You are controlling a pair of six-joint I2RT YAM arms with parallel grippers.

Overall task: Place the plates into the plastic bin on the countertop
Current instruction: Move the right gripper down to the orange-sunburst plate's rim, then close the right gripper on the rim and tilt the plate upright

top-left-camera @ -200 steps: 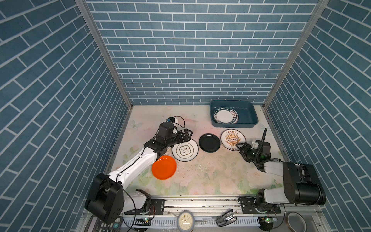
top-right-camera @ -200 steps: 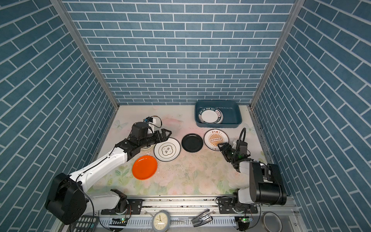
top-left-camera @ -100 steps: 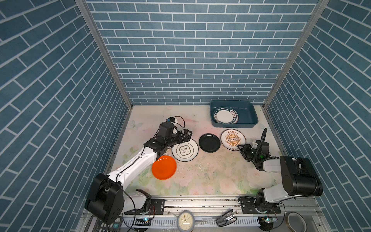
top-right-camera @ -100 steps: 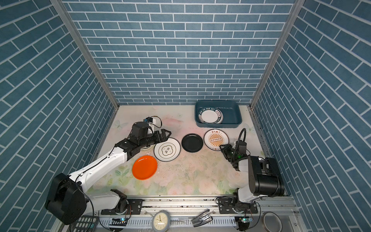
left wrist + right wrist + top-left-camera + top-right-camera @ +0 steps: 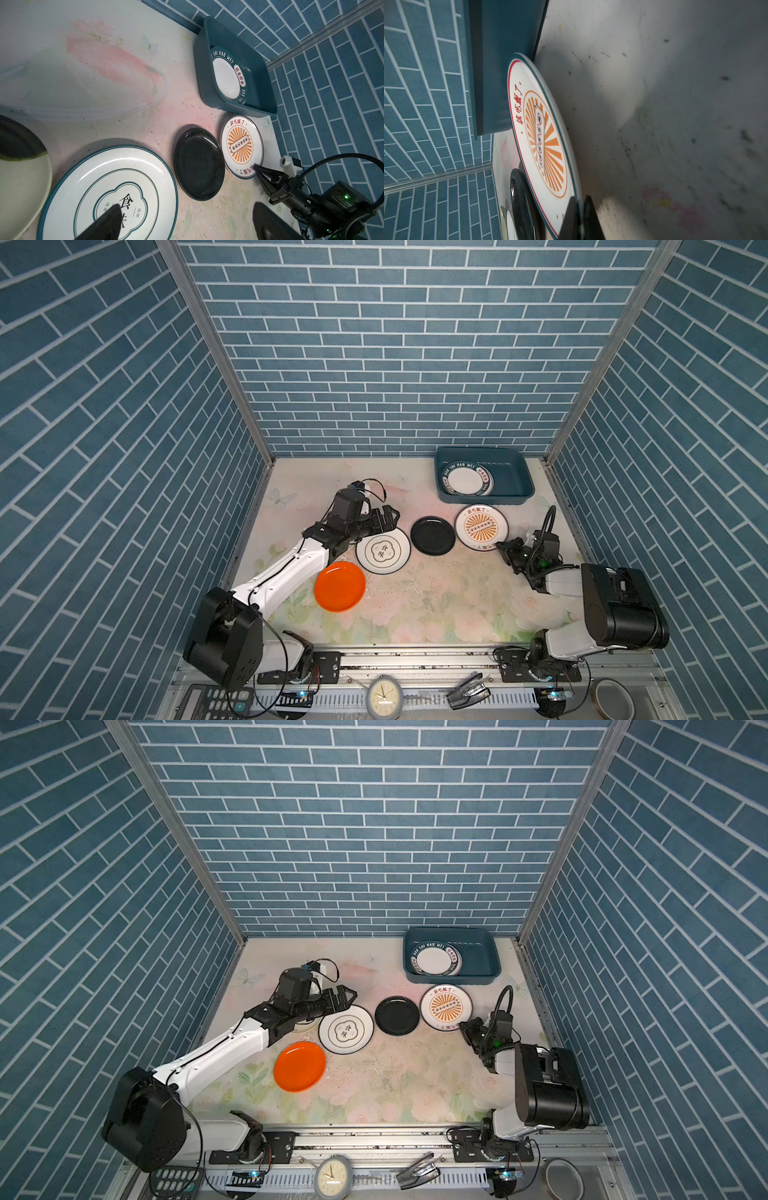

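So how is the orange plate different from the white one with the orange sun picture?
The orange plate is plain orange all over; the sun plate is white with orange rays and red lettering. The right gripper is shut on the sun plate's rim; no gripper holds the orange plate. The sun plate sits beside the bin; the orange plate lies farther away. Both are round, shallow and outside the bin.

On rose-printed countertop [image 5: 415, 605]: orange plate [image 5: 339, 586], cloud-motif plate [image 5: 382, 551], black plate [image 5: 432, 535], sunburst plate [image 5: 481, 527] just beside teal plastic bin [image 5: 512, 484]. Stacked in its left end: 2 teal-lettered plates [image 5: 465, 480].
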